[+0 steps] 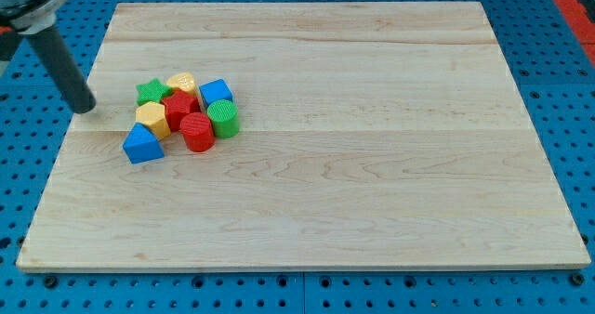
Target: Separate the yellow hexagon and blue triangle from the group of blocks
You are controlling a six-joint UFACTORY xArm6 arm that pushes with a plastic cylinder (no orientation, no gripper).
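Note:
The yellow hexagon (152,119) sits at the left side of a tight cluster of blocks on the wooden board (372,165). The blue triangle (141,144) touches it from below-left, at the cluster's lower left corner. My tip (85,107) is the lower end of a dark rod coming in from the view's top left. It rests near the board's left edge, to the left of the cluster and apart from it, roughly level with the yellow hexagon.
The cluster also holds a green star (149,92), a yellow round block (180,82), a blue cube (215,93), a red block (179,106), a red cylinder (197,132) and a green cylinder (222,118). A blue pegboard (19,193) surrounds the board.

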